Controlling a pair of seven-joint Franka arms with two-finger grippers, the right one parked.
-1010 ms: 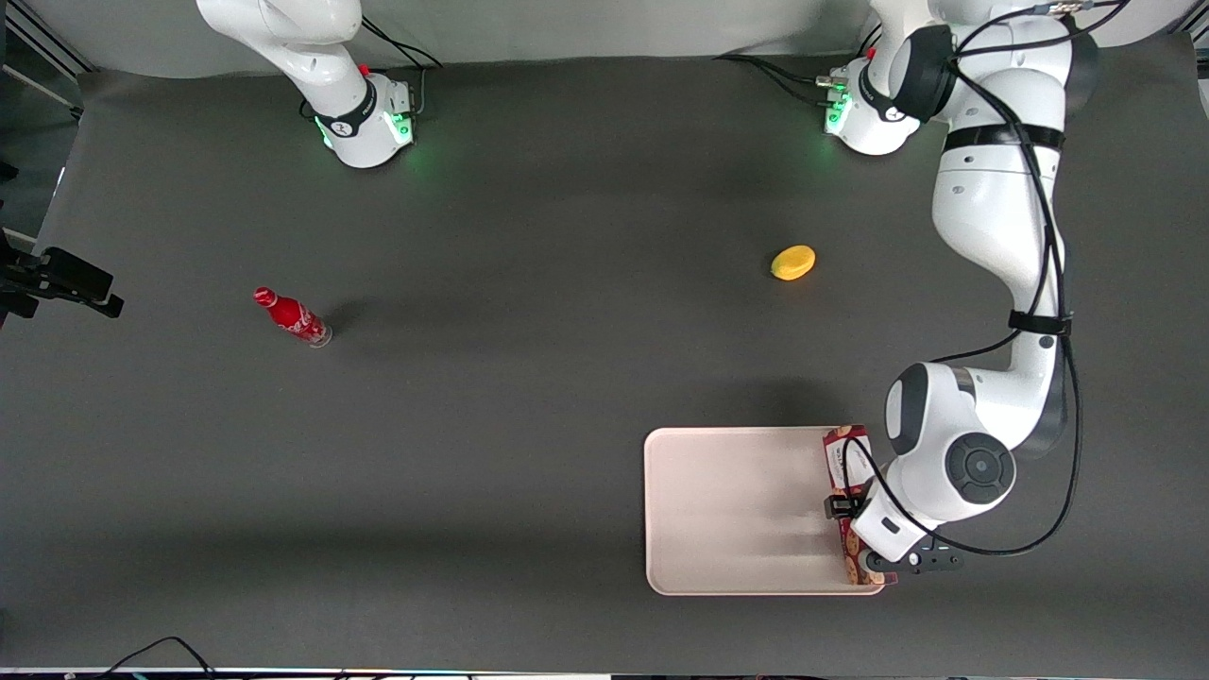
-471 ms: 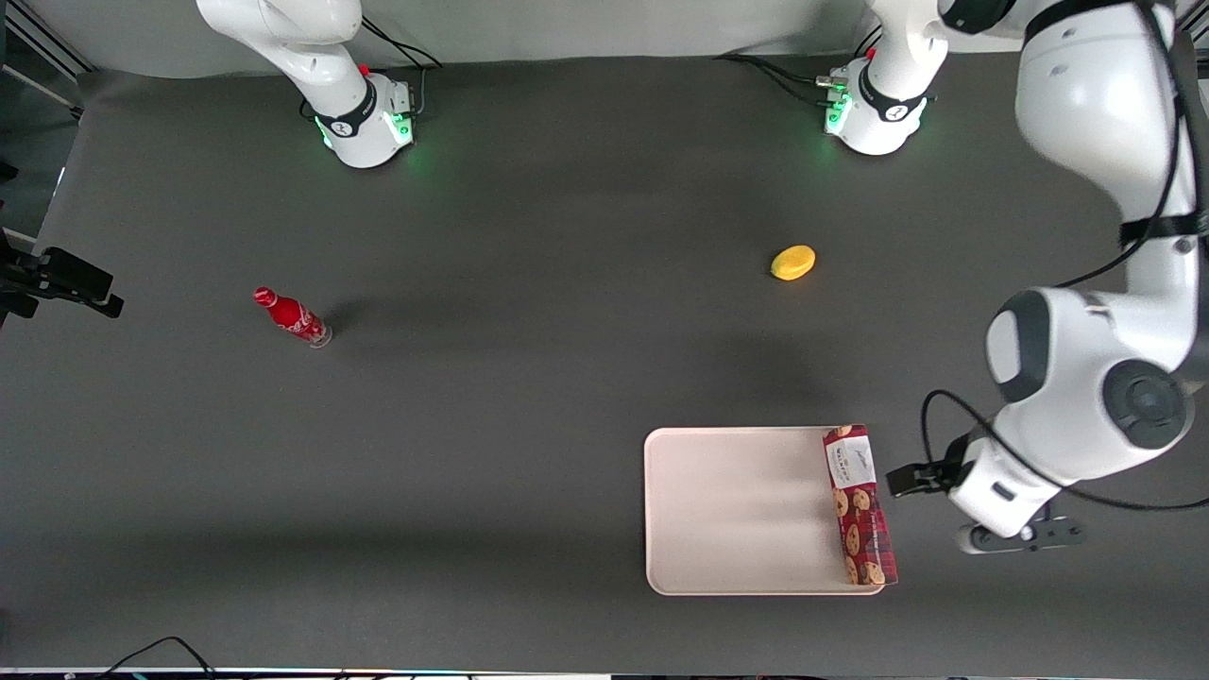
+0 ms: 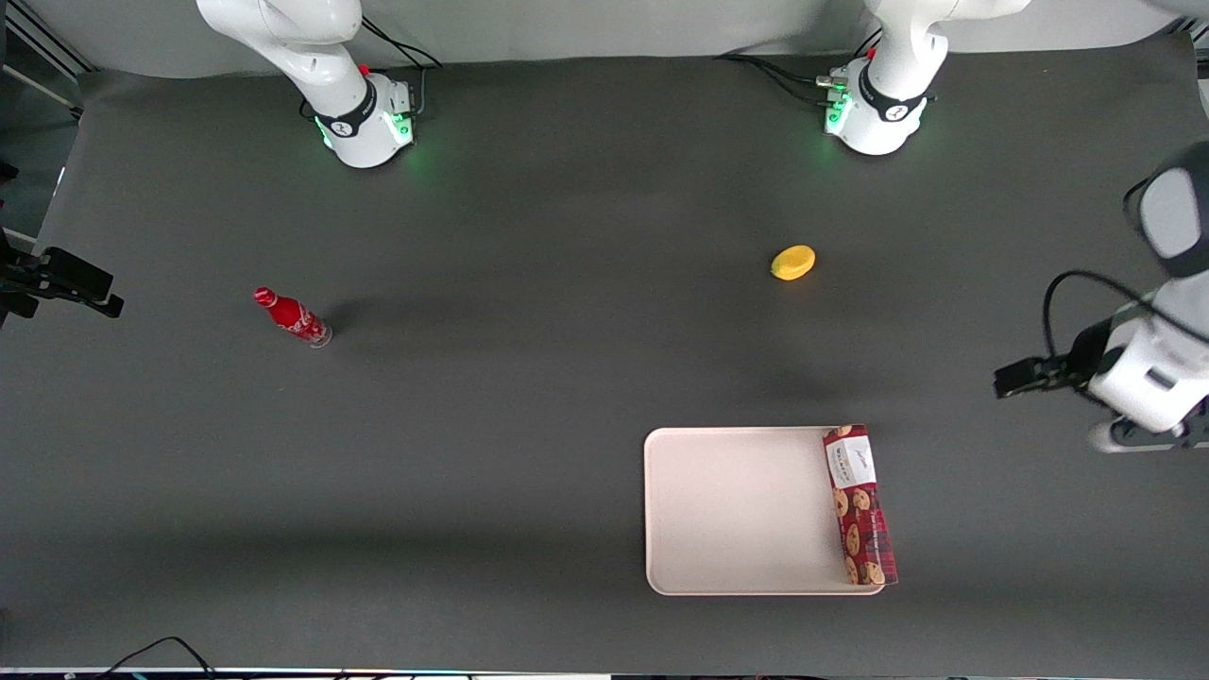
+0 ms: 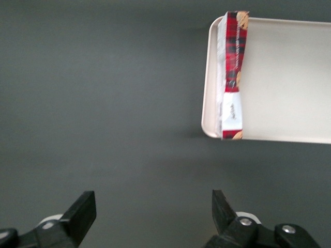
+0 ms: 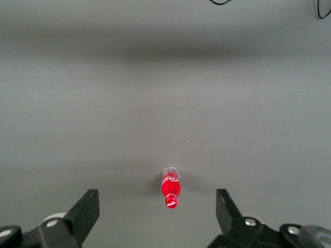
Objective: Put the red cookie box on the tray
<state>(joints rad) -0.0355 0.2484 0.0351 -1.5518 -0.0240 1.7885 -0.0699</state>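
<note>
The red cookie box [image 3: 859, 505] lies along the edge of the pale tray [image 3: 737, 510] that is toward the working arm's end, its white label end farther from the front camera. It partly rests on the rim. My left gripper [image 3: 1143, 436] is raised above bare table, well away from the tray toward the working arm's end. In the left wrist view the gripper [image 4: 153, 204] is open and empty over grey mat, with the box [image 4: 232, 77] and tray [image 4: 289, 77] some way off.
A yellow lemon-like object [image 3: 792, 263] lies farther from the front camera than the tray. A small red soda bottle [image 3: 293, 317] stands toward the parked arm's end and also shows in the right wrist view [image 5: 170, 188].
My gripper let go of the cookie box, rose and moved away from the tray toward the working arm's end. The box stays on the tray's edge.
</note>
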